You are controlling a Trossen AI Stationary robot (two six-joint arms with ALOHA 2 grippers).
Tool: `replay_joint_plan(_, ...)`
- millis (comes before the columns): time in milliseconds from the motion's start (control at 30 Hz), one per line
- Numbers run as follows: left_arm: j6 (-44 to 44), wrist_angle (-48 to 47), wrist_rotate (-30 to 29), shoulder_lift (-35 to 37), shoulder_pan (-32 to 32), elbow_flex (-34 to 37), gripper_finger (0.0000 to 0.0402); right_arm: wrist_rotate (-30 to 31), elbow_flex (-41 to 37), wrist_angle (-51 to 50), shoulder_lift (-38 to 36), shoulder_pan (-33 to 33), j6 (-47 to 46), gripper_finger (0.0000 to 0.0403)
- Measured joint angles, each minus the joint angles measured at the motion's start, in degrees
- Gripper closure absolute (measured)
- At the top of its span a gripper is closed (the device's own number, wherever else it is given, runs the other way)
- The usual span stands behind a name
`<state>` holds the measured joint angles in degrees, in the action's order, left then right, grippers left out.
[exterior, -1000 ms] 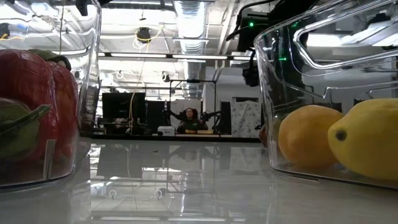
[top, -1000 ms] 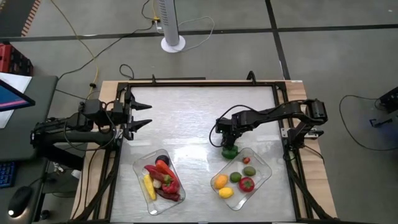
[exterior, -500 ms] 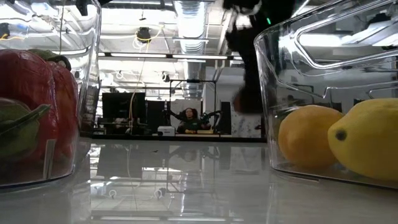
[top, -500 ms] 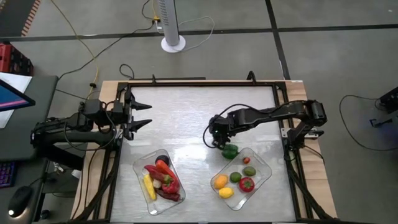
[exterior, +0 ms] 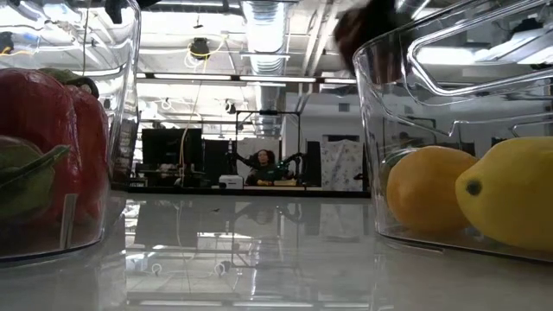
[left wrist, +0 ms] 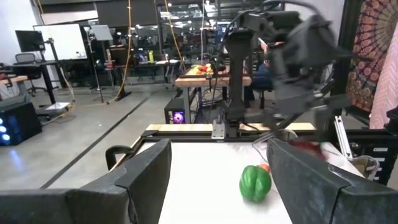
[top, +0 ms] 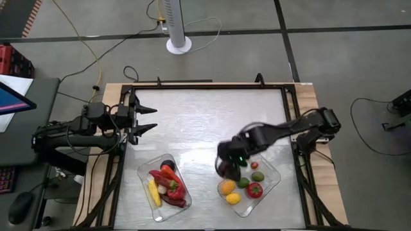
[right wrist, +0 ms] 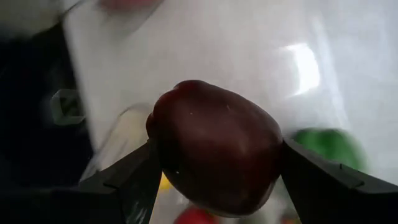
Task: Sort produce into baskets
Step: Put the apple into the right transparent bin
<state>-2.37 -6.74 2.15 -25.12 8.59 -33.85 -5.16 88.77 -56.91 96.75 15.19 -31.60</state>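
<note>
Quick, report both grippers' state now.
Left gripper: open, holding nothing, at the table's left edge.
Right gripper: shut on a dark red piece of produce, by the right basket.

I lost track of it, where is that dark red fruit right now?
The dark red fruit is clamped in the right gripper, over the far-left edge of the right basket, beside the green pepper.

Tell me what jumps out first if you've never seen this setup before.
The right gripper grips a dark red fruit just above the far-left rim of the right basket, which already holds orange, yellow, green and red pieces. A green pepper sits beside that basket's far corner. The left gripper waits open at the table's left edge.
</note>
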Motion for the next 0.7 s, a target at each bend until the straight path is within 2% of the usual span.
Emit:
replay_joint_plan(133,0.0,0.0,0.0,0.0,0.0,0.0,0.015,-1.2,0.1,-0.4,-0.6,5.2,-0.4,0.0081)
replay_joint_plan(267,0.1,0.1,0.0,0.0,0.0,0.0,0.015,-1.0,0.1,-6.6,-0.6,9.5,-8.2,0.0081)
replay_joint_plan(467,0.6,0.3,0.0,0.0,0.0,0.0,0.015,5.6,0.1,-10.6,-0.4,13.2,-19.5,0.0078)
replay_joint_plan(567,1.1,0.6,0.0,0.0,0.0,0.0,0.015,7.9,0.1,-10.9,-0.4,13.8,-22.4,0.0062)
replay_joint_plan(700,1.4,0.9,0.0,0.0,0.0,0.0,0.015,8.1,0.1,-12.0,-0.4,13.7,-23.5,0.0028)
